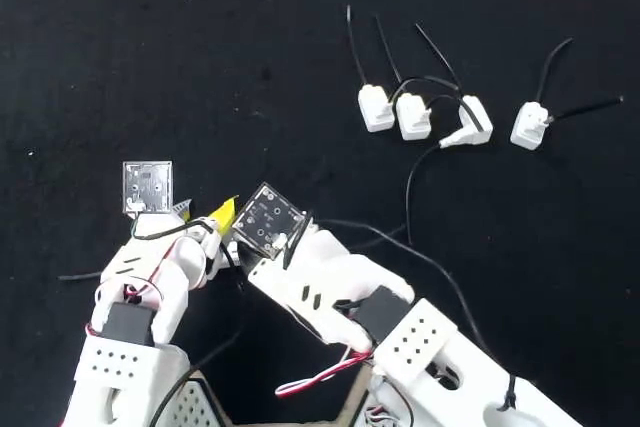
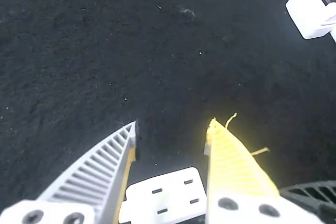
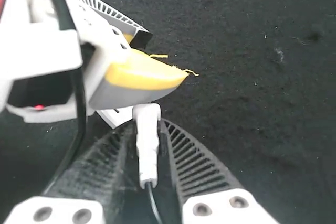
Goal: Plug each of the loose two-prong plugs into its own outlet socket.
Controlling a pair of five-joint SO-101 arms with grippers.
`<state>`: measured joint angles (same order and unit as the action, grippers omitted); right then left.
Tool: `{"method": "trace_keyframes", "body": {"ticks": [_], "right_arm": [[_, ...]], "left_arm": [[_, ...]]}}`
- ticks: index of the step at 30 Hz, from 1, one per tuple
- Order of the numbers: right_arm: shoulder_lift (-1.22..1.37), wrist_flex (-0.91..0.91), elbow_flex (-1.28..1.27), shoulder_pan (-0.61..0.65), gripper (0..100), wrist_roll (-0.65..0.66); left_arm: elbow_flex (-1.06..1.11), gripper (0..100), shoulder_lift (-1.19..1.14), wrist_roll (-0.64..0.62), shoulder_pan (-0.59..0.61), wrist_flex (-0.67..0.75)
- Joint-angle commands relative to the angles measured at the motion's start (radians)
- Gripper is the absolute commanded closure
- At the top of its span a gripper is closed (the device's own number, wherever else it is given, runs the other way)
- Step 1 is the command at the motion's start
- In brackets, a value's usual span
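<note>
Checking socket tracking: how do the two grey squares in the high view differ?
The left square rides on the left arm, square to the view, with no gripper on it. The right square is turned like a diamond and sits on the right arm. The right gripper holds a plug aimed at the white socket in the left gripper. Both squares are camera boards, not sockets.

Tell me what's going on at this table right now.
A plug is being joined to a socket. The left gripper clamps a white socket, and the right gripper holds a corded plug against it; whether it's seated is unclear. Four more plugs lie loose farther back.
</note>
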<state>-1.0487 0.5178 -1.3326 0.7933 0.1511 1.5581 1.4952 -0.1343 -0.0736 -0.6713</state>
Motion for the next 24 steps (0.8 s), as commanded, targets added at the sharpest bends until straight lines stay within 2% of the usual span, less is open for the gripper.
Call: {"method": "trace_keyframes", "body": {"ticks": [1,7,15,20,24], "right_arm": [[-0.042,0.002,0.019,-0.032,98.8,0.008],[-0.035,0.008,0.007,-0.032,98.8,0.008],[-0.033,0.074,0.01,-0.032,98.8,0.005],[0.061,0.146,0.117,-0.032,98.8,-0.083],[0.239,0.224,0.249,-0.037,98.8,-0.092]], "left_arm": [[0.002,78,-0.002,0.014,-0.01,0.005],[-0.036,78,0.0,0.014,0.015,0.003],[-0.176,78,-0.006,0.008,0.265,-0.098],[-0.148,78,-0.031,0.044,0.288,-0.1],[-0.188,81,-0.17,0.084,0.288,-0.083]]}}
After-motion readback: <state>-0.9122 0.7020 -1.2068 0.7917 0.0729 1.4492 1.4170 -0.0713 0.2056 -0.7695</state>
